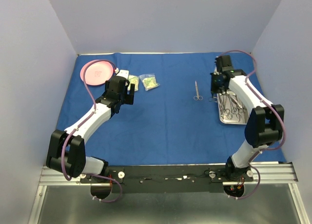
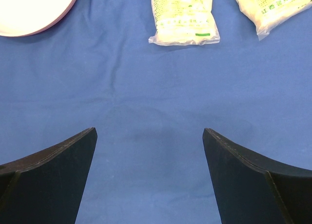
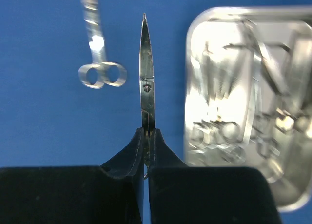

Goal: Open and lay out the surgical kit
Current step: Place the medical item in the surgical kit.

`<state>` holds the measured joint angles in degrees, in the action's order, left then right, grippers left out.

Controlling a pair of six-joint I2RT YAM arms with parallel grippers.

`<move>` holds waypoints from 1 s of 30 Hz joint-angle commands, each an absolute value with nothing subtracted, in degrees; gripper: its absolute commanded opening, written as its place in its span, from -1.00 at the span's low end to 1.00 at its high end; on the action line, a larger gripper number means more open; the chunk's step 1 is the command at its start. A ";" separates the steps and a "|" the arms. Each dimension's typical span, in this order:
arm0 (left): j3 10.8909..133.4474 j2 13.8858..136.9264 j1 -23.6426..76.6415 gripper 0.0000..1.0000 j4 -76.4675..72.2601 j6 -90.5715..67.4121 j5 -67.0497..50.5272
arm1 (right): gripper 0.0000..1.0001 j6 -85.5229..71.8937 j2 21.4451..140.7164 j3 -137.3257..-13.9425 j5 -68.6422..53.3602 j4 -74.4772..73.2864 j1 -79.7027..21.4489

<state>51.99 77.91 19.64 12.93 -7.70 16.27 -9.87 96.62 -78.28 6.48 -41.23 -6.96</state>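
Left jaws: spread wide with nothing between them; only bare blue cloth wrap (image 2: 146,97) shows in the gap.
Right jaws: pinched narrow on the scissors (image 3: 147,87), gripping them at the handle end; the closed blades stick straight out ahead of the jaws, seen edge-on, with the pivot screw visible.
Cloth wrap: opened out flat over the surface (image 1: 165,121); it lies under both sets of jaws and under everything else named here.
Packets: two clear yellow-green ones; one (image 2: 183,19) lies ahead of the left jaws, roughly in line with the gap; the other (image 2: 268,7) is ahead and to the right of it, apart from the first.
Pink dish (image 2: 34,9): ahead and to the left of the left jaws, on the cloth, apart from the packets.
Forceps (image 3: 101,75): lying alone on the cloth, ahead and to the left of the right jaws; ring handles nearest the jaws; not touching the scissors.
Steel tray (image 3: 253,10): just to the right of the right jaws and the held blades, sitting on the cloth.
Tray contents (image 1: 230,106): several thin silver instruments overlapping; too blurred in the wrist view to tell apart.
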 commanded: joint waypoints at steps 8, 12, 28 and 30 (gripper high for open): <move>53.17 77.96 20.30 0.98 12.66 -7.65 15.47 | -0.99 -20.21 113.02 -91.75 3.61 -34.46 -17.93; 53.09 77.96 20.57 0.98 12.66 -7.56 15.73 | -0.98 -21.18 117.76 -94.65 2.64 -34.19 -19.33; 53.17 79.01 21.01 0.98 12.83 -7.38 15.91 | -0.92 -21.71 126.12 -96.68 4.48 -34.01 -20.30; 53.17 79.01 21.01 0.98 12.83 -7.38 16.00 | -0.91 -21.36 126.21 -96.33 4.31 -33.58 -20.30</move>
